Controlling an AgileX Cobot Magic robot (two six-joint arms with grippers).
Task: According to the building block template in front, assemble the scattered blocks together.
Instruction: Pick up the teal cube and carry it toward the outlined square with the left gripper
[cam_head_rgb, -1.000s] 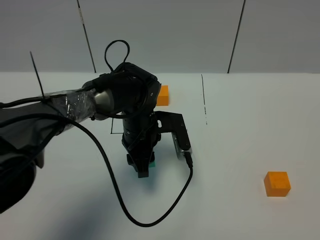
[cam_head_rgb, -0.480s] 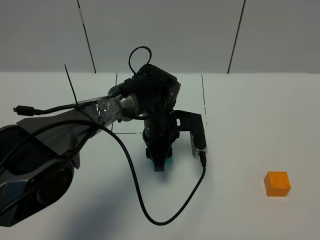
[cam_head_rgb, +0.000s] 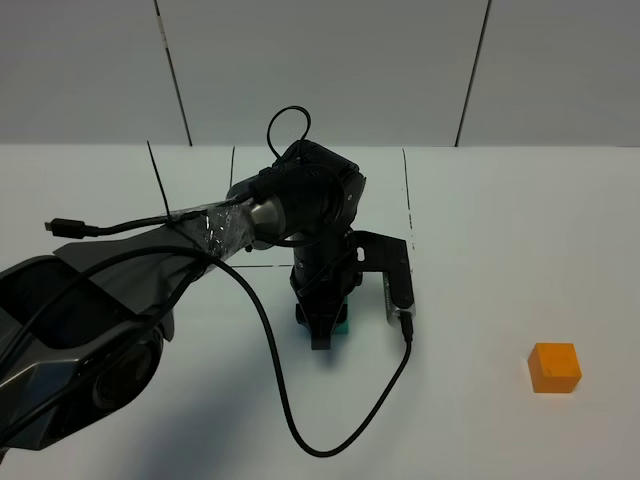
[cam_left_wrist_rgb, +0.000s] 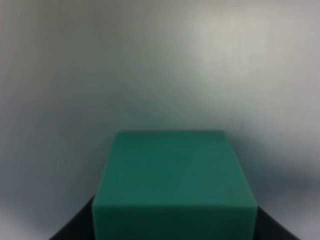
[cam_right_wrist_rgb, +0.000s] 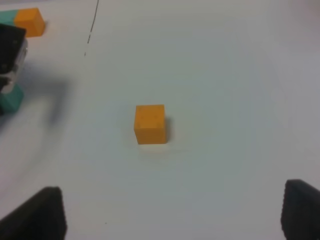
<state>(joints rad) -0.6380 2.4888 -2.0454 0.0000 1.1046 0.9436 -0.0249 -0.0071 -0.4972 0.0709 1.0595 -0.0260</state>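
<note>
Clamps teal cube (cam_left_wrist_rgb: 175, 185) in left hand (cam_head_rgb: 321, 333), low on tabletop (cam_head_rgb: 500, 250) centre, presumably for joining teal-left per template (cam_right_wrist_rgb: 22, 21); leaves orange cube (cam_head_rgb: 554, 367) loose at right, ahead of splayed, empty right hand (cam_right_wrist_rgb: 175, 212).

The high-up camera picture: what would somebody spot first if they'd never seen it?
The big black arm reaching across the middle, with its left gripper pointing down and clamped on a teal cube. After that, the bright orange cube sitting all alone on the white table, over on the right.
</note>
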